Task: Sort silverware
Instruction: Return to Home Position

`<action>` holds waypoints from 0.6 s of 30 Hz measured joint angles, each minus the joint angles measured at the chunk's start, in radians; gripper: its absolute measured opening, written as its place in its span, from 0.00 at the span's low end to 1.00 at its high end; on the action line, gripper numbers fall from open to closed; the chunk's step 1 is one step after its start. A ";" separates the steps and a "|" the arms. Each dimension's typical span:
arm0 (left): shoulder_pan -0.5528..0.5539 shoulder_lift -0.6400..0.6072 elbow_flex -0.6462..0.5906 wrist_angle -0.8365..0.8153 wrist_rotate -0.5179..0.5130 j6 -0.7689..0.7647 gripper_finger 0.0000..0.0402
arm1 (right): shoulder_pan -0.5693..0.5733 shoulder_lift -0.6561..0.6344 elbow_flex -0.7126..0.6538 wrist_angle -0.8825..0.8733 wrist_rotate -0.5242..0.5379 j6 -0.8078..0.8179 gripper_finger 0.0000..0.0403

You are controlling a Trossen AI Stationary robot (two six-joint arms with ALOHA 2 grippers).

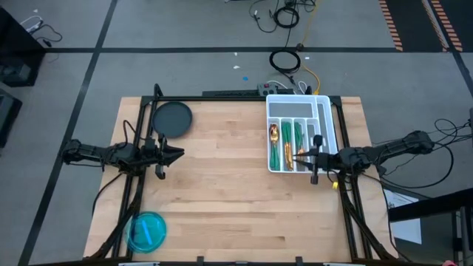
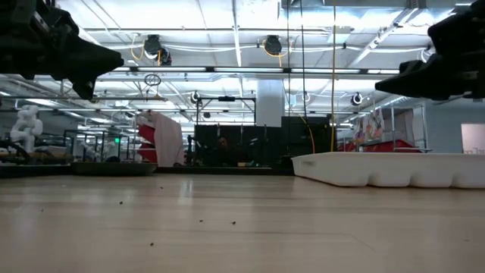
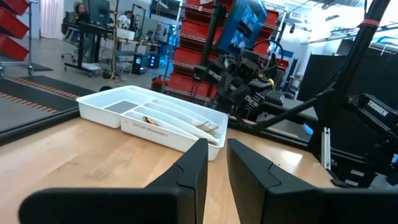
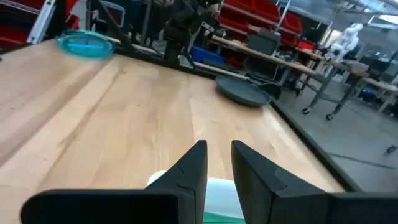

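The silverware (image 1: 287,144), gold heads on slim green handles, lies in the long slots of the white divided tray (image 1: 325,111) at the table's far right. In the left wrist view it shows as gold tips (image 3: 208,128) inside the tray (image 3: 134,121). My right gripper (image 1: 301,156) hovers over the tray's near end. Its fingers stand a narrow gap apart (image 4: 218,163) with nothing between them, and a blurred green handle (image 4: 219,190) lies below. My left gripper (image 1: 179,153) waits above the table's left side, fingers slightly apart (image 3: 217,163).
A dark round plate (image 1: 171,118) sits at the far left, also seen in the right wrist view (image 4: 244,93). A blue round dish (image 1: 148,230) lies at the near left corner. Bare wood spans the middle of the table (image 1: 222,192). Cables lie beyond the far edge.
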 joint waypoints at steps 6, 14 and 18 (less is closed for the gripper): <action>0.000 0.000 0.000 0.000 0.001 0.000 0.17 | 0.002 0.000 0.000 -0.032 -0.012 0.169 0.16; 0.000 0.000 0.000 0.000 0.005 0.000 0.17 | 0.002 0.000 0.000 -0.032 -0.011 0.302 0.16; 0.000 0.000 0.000 0.000 0.005 0.000 0.17 | 0.002 0.000 0.000 -0.032 -0.011 0.303 0.16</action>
